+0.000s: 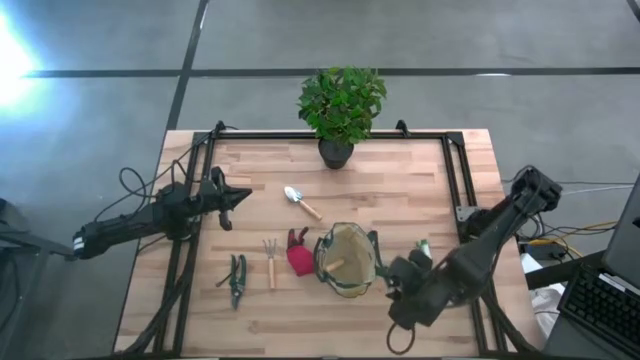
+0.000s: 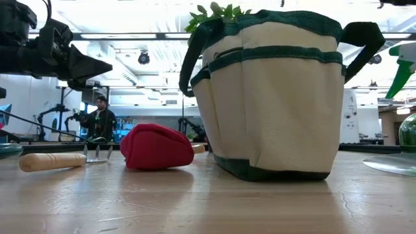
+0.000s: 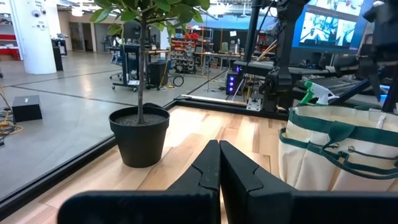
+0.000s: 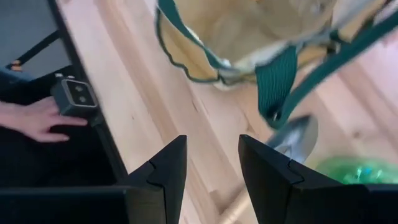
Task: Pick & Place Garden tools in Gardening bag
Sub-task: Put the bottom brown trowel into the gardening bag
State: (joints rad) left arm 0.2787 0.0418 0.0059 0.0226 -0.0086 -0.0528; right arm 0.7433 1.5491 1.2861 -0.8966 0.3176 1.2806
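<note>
The right tool (image 4: 211, 171) is hovering with its fingers released just beside the gardening bag (image 1: 347, 262) on the counter (image 1: 400, 180). The left tool (image 1: 232, 200) is waiting clenched and empty. Pruners (image 1: 237, 279), fork (image 1: 270, 262) and red glove (image 1: 298, 256) are lying left of the bag.

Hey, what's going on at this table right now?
A two-armed robot is packing garden tools into a gardening bag. The right gripper is partly open, empty, hovering beside the bag, near a trowel and a green spray bottle. The left gripper is shut and waits near the potted plant. A second trowel, a fork, pruners and a red glove lie on the table.
</note>
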